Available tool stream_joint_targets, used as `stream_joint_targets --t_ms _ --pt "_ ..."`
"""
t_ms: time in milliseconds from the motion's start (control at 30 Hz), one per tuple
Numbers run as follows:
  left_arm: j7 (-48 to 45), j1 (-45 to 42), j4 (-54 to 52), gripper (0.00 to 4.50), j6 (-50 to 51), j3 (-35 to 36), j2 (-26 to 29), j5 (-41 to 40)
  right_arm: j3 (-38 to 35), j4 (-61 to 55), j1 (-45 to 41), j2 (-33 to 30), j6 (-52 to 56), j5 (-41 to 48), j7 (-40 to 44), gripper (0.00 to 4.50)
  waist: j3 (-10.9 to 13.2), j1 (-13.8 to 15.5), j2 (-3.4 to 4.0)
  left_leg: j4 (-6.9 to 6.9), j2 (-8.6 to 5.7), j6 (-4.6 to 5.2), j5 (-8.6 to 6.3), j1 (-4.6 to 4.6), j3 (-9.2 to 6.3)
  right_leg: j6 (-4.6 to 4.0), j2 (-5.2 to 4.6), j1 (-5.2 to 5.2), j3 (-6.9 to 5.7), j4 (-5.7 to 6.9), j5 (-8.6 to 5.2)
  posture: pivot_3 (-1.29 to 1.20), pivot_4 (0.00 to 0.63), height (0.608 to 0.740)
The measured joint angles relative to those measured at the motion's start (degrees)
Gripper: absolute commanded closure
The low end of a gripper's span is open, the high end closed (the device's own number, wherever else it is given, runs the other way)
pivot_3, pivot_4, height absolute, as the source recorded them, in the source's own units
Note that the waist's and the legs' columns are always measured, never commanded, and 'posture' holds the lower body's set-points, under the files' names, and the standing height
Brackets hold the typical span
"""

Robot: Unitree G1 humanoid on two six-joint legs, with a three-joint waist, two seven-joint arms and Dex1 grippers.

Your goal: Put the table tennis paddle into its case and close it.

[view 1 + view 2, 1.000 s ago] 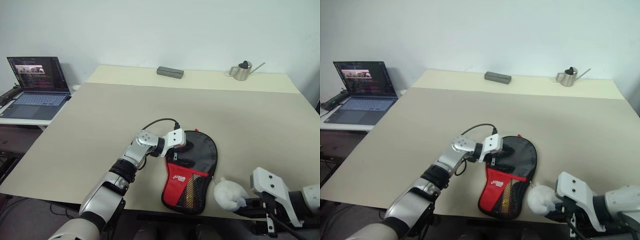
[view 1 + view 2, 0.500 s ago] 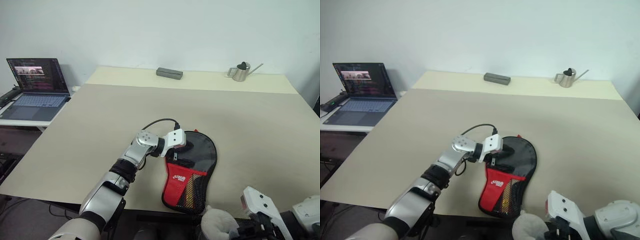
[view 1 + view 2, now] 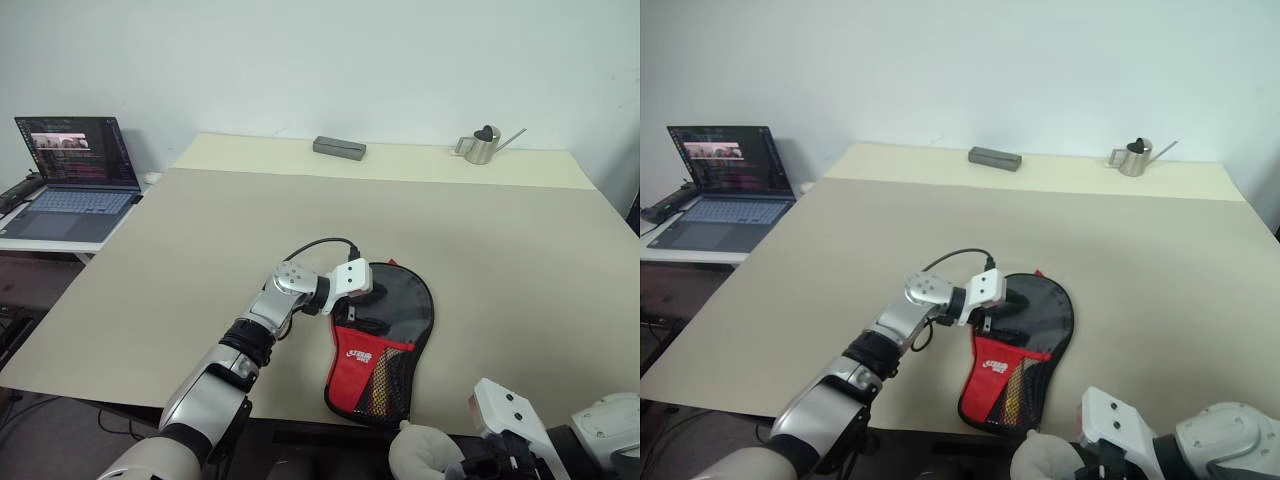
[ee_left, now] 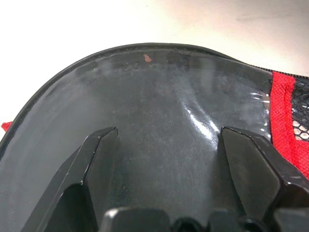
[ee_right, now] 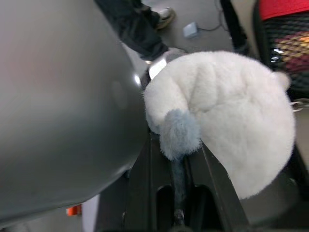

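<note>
Case [image 3: 385,335], glossy black, red mesh

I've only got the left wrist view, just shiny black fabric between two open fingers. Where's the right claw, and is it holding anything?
Observer: The right claw is low by the near edge of the table, shut on a fluffy white ball, gripping it at its grey tuft.
Operator: Which way does the case lie?
Observer: The case lies flat near that front edge, with its red mesh end toward the robot.
Operator: Anything else on the table?
Observer: A grey block and a metal watering can sit along the far edge.
</note>
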Motion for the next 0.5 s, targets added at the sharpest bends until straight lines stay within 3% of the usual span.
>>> stream_joint_targets --t_ms 133,300,433,500 --pt "0.07 -0.24 0.44 0.76 0.0 0.0 -0.22 0.0 -3.34 1.05 0.41 -0.84 0.27 0.16 1.86 2.75 0.0 0.06 -0.01 0.0 -0.02 0.0 0.0 0.0 0.0 0.01 -0.02 0.02 -0.01 -0.01 0.0 0.0 0.15 0.74" --pt "0.28 -0.59 1.24 0.76 0.0 0.12 -0.54 0.0 -15.13 5.42 -1.44 -1.33 1.29 5.97 8.46 1.06 0.03 0.11 -0.07 0.01 -0.03 0.01 0.0 0.03 0.0 0.02 -0.02 0.07 -0.02 -0.01 0.01 0.0 0.15 0.74" --pt "0.16 0.48 -0.82 0.76 1.77 1.27 -0.32 -0.63 -19.68 13.67 -10.44 -3.01 1.48 9.31 10.54 1.06 0.04 -0.02 -0.03 -0.01 -0.02 0.01 0.0 0.06 0.02 0.01 -0.05 0.05 0.0 0.0 0.02 0.0 0.15 0.74" --pt "-0.83 2.66 -4.75 0.76 4.91 2.18 0.36 -2.46 -17.19 18.79 -16.68 -3.1 0.87 7.47 9.91 1.06 0.17 -0.09 -0.05 -0.03 0.01 0.01 0.0 -0.04 0.02 -0.04 -0.05 -0.06 0.01 0.01 0.03 0.0 0.15 0.74"
